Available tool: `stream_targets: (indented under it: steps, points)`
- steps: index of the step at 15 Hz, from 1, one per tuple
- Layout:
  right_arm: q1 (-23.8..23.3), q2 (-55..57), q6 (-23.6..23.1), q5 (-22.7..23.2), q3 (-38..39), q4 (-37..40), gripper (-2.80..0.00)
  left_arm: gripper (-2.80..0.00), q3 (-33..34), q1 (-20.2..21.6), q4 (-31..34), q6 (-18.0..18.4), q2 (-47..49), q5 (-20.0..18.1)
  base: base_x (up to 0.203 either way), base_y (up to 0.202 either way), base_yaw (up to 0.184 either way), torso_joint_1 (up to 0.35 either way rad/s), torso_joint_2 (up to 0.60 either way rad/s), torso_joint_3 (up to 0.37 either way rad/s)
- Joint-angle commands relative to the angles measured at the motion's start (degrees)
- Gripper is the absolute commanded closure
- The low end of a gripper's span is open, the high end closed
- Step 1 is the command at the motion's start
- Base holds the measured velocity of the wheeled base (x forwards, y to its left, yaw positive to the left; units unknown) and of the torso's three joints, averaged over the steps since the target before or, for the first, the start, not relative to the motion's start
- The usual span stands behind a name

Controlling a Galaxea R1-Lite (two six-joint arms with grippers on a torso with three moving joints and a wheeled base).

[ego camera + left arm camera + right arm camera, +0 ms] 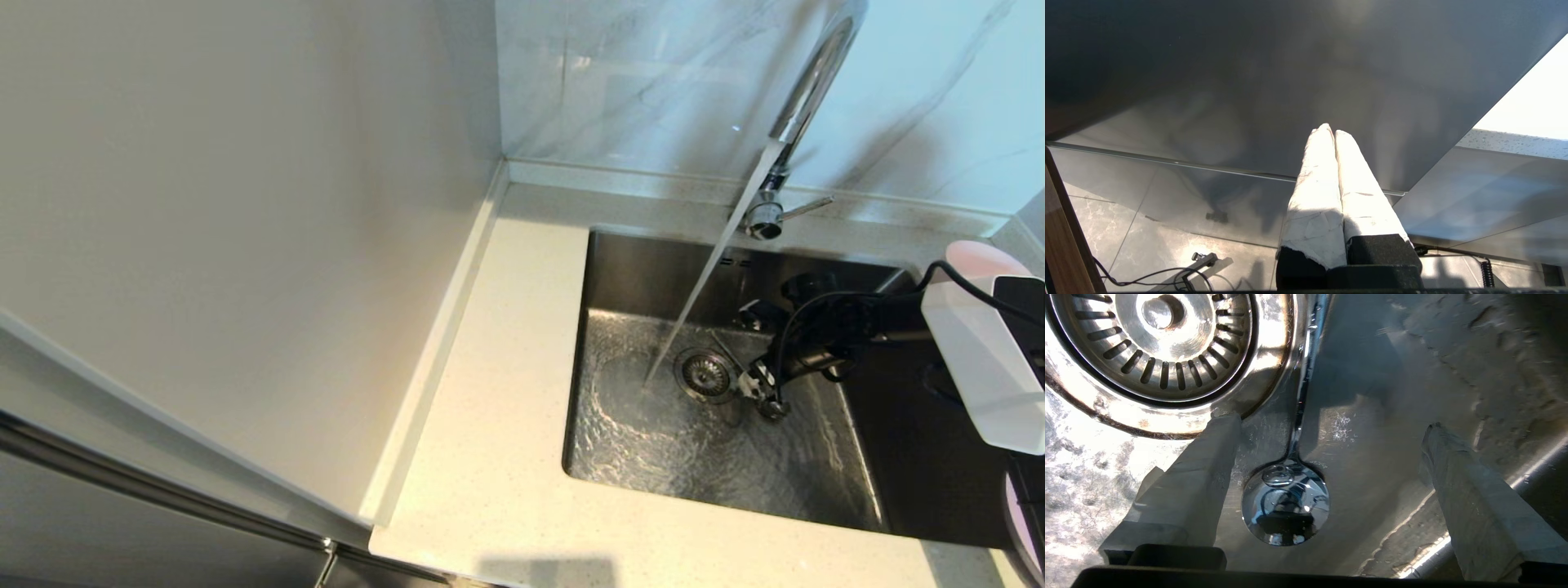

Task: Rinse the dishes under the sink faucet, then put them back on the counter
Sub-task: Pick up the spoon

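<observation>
Water from the faucet (808, 90) was hitting the sink (653, 441) floor left of the drain strainer (704, 375). Just right of it, the right gripper (1331, 465) hung wide open, straddling the spoon (1286, 506), empty, handle running away past the strainer.

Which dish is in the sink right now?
The spoon: it lies on the wet sink floor beside the drain, between the open right pincer fingers. The pink bowl sits outside.

Plate (1022, 523) cut off at edge
</observation>
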Motion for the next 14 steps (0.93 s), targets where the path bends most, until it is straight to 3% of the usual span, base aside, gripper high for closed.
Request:
stream_targets:
  steps: [1,14]
  points:
    - [0.0,0.6,-0.4,0.0,-0.1,0.1,-2.80,0.00,0.0,0.0,0.0,0.0,0.0,-0.1,0.000,0.000,0.000,0.000,0.00,0.000]
    - [0.0,2.0,-1.6,0.4,-1.0,0.1,-2.80,0.00,0.0,0.0,0.0,0.0,0.0,-0.1,0.000,0.000,0.000,0.000,0.00,0.000]
